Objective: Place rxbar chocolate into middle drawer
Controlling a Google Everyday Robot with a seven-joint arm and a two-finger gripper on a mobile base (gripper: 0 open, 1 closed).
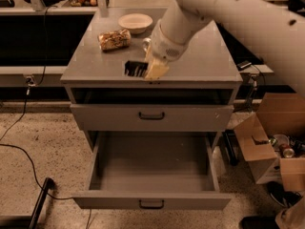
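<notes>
The gripper [152, 70] hung low over the front edge of the grey cabinet top [205, 56], its pale fingers clamped on the rxbar chocolate [135, 68], whose dark end stuck out to the left of them. The thick white arm [205, 13] reached down from the upper right and hid the middle of the top. Behind the bar lay a tan snack bag [114, 39], and beyond that a shallow pale bowl [136, 22], both well apart from the gripper. Straight below the bar ran a dark open slot, then the closed upper drawer front [109, 118]. Under that the middle drawer [152, 199] stood pulled far out toward me. A cardboard box [267, 147] with cans in it sat on the floor to the right, and a black cable [19, 149] trailed at the left.
</notes>
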